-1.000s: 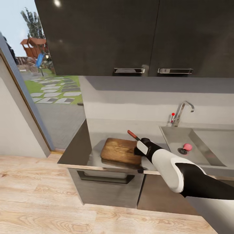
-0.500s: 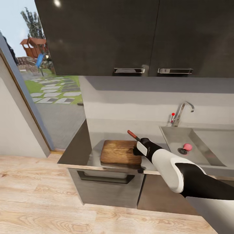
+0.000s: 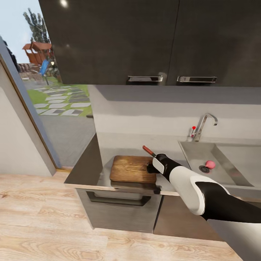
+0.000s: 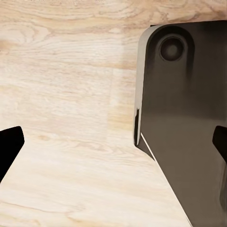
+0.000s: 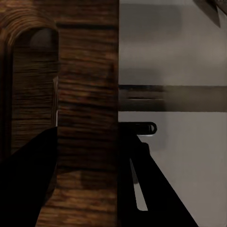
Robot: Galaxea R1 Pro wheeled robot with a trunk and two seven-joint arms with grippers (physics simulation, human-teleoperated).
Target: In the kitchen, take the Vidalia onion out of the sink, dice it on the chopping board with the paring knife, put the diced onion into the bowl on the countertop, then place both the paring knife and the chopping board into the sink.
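Clearly the right gripper, clamped on the chopping board at frame centre, could let it slip and knock the paring knife off the countertop.

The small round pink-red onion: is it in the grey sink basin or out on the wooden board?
In. The pink-red onion lies in the grey sink basin beside the round drain; the brown wooden board carries none.

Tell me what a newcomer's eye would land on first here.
First, the white and black right arm reaching over the countertop, its end effector at the right edge of the brown board. Next, the red-handled knife lying just behind that end effector. Then the small pink onion in the grey sink, beside the drain.
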